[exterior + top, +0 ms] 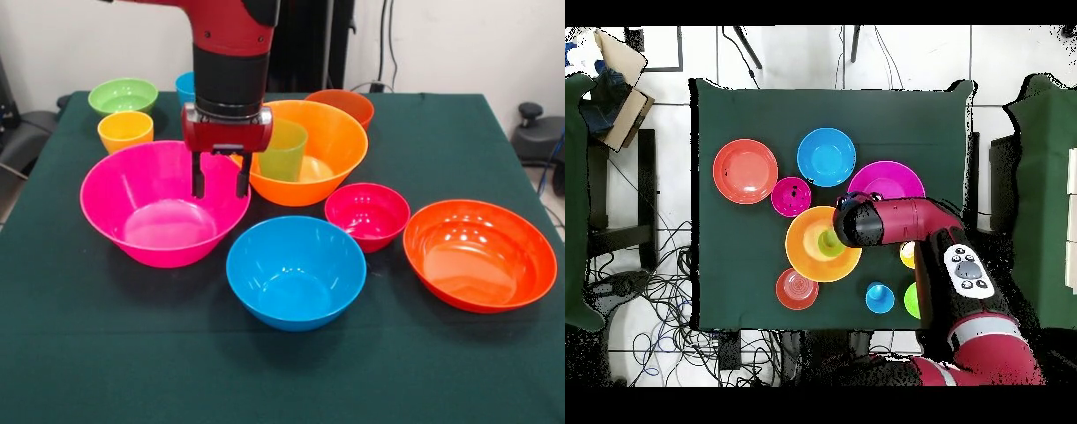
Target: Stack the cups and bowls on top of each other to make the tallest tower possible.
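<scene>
The hand (221, 181) hangs open and empty over the far rim of the big pink bowl (163, 212), where it meets the big orange bowl (322, 146). A green cup (284, 148) stands inside that orange bowl, just beside the hand. The other bowls sit apart on the worktop (106, 353); nothing is stacked.

Green tablecloth (106, 353); cables (665, 300); cardboard box (620, 60)

Big pink bowl (164, 203), big orange bowl (331, 146) holding a green cup (284, 150), medium blue bowl (296, 271), small magenta bowl (367, 215), wide red-orange bowl (480, 253), small green bowl (123, 95), yellow-orange cup (124, 131), blue cup (879, 297), small orange-red bowl (346, 104), dark green tablecloth (132, 353), red and black arm (231, 53).
</scene>
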Robot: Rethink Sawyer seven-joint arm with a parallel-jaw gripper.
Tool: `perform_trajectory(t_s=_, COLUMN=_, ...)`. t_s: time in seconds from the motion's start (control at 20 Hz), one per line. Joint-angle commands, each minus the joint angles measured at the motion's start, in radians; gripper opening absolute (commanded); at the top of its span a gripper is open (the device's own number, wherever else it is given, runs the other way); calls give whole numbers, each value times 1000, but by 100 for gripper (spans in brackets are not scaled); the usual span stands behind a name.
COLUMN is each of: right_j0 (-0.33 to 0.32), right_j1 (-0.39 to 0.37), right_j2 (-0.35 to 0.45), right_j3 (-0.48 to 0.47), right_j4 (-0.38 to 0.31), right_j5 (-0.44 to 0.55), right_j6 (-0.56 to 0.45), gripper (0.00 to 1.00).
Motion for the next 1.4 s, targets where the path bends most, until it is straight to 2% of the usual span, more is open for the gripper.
perform_trajectory(t_s=0.05, right_j0=3, right_j1=81, right_j2=71, right_j3=-104, right_j4=-59, right_j5=-27, right_j6=-32, gripper=100)
perform_trajectory(t_s=0.15, right_j0=10, right_j1=73, right_j2=63, right_j3=-92, right_j4=-58, right_j5=-32, right_j6=-19, gripper=100)
perform_trajectory(t_s=0.45, right_j0=55, right_j1=-14, right_j2=19, right_j3=11, right_j4=-35, right_j5=-36, right_j6=55, gripper=100)
perform_trajectory(t_s=0.95, right_j0=39, right_j1=-130, right_j2=34, right_j3=100, right_j4=5, right_j5=32, right_j6=30, gripper=100)
perform_trajectory(t_s=1.4, right_j0=72, right_j1=-50, right_j2=13, right_j3=50, right_j4=-13, right_j5=-30, right_j6=81, gripper=100)
